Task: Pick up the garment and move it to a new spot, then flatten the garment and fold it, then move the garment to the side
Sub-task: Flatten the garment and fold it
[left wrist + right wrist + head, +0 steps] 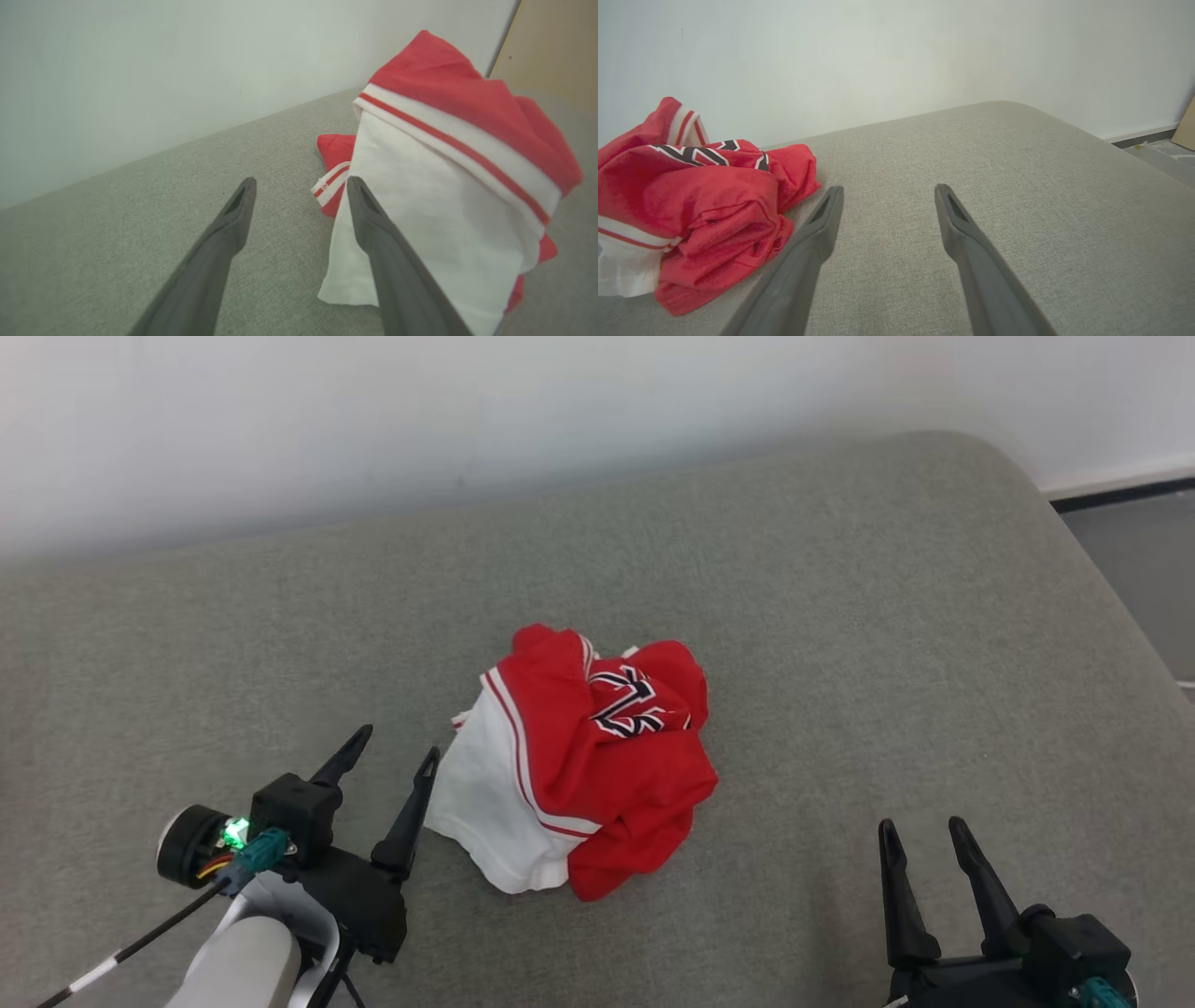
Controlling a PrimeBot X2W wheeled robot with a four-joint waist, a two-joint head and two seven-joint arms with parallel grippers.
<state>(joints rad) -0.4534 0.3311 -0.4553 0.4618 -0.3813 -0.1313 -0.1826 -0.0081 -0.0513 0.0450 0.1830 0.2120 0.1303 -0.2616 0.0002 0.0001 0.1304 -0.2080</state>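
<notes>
A crumpled red and white garment (579,761) with dark lettering lies bunched in the middle of the grey cushioned surface (840,616). My left gripper (397,747) stands open just left of the garment's white edge, its right finger close against the cloth. In the left wrist view the garment (444,186) rises beside the right finger, and nothing lies between the fingers of the left gripper (301,184). My right gripper (920,835) is open at the lower right, well apart from the garment. In the right wrist view the garment (700,196) sits left of the open right gripper (887,193).
A pale wall (467,411) runs along the back of the surface. The surface's rounded right edge drops to a grey floor (1139,560) with a dark baseboard. Bare cushion lies to the right of and behind the garment.
</notes>
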